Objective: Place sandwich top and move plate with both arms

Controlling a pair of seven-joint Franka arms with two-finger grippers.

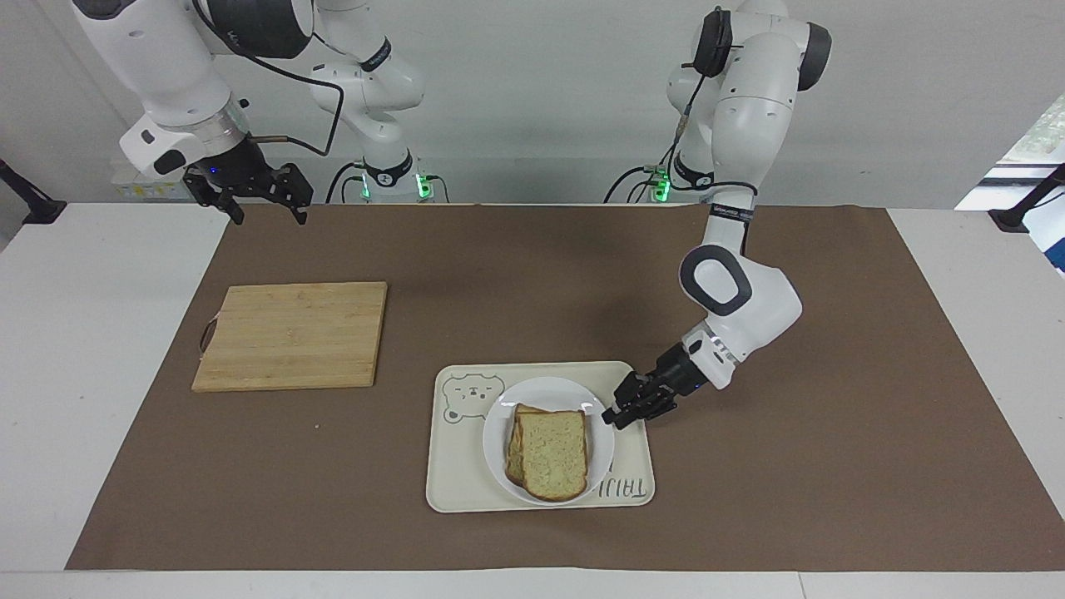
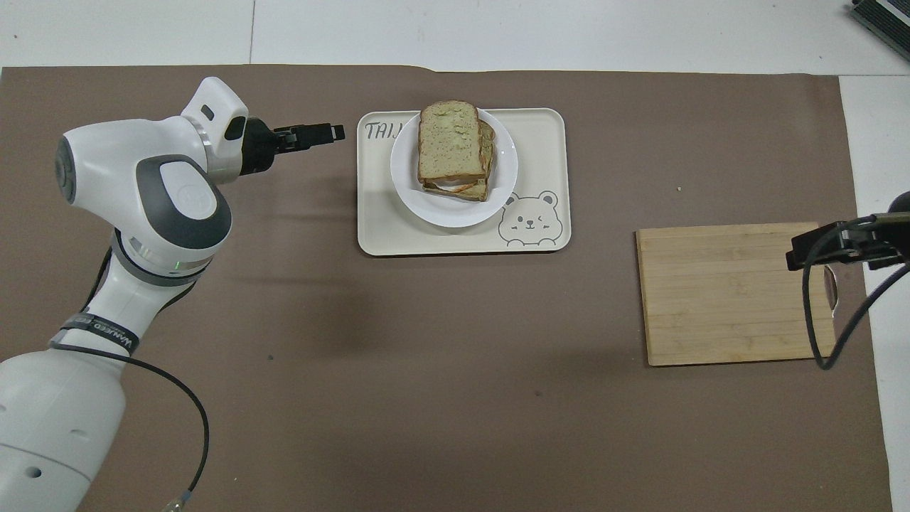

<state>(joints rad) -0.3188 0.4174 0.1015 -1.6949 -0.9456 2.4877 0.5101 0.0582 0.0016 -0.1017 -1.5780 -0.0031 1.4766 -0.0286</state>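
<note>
The sandwich top [image 1: 553, 453] is a plain bread slice lying on top of the stacked sandwich on the white plate [image 1: 541, 395]. It also shows in the overhead view [image 2: 449, 141], on the plate [image 2: 455, 213]. My left gripper [image 1: 611, 413] points at the plate from the left arm's end. In the facing view its tip is beside the plate's rim. In the overhead view the left gripper [image 2: 334, 131] is over the mat, just off the tray's edge. My right gripper [image 1: 270, 218] is open and empty, and waits high over the table's edge by the robots.
The plate stands on a cream tray with a bear drawing [image 1: 458, 482], which also shows in the overhead view [image 2: 540, 142]. A wooden cutting board [image 1: 291, 333] lies toward the right arm's end of the brown mat; the overhead view shows it too [image 2: 732, 291].
</note>
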